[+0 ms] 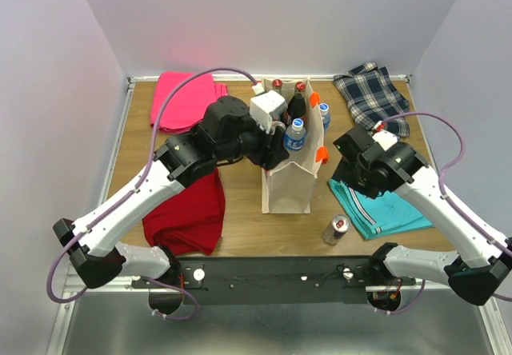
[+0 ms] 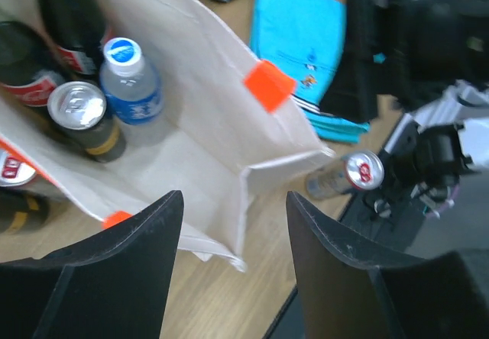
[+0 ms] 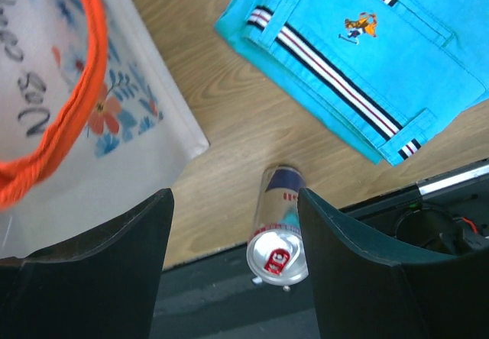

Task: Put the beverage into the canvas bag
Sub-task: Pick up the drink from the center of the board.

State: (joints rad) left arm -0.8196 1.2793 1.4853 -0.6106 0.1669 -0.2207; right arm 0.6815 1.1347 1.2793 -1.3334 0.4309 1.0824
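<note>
The beverage, a slim silver can with a red tab, stands upright on the wood table near its front edge, right of the canvas bag. The cream canvas bag stands open at mid-table. It holds dark cola bottles, a water bottle and another can. My right gripper hangs open and empty above the silver can, which shows close to its right finger. My left gripper is open and empty over the bag's near corner.
A turquoise shirt lies just right of the can. A red cloth lies left of the bag, a pink one at the back left, a plaid one at the back right. A black rail runs along the front edge.
</note>
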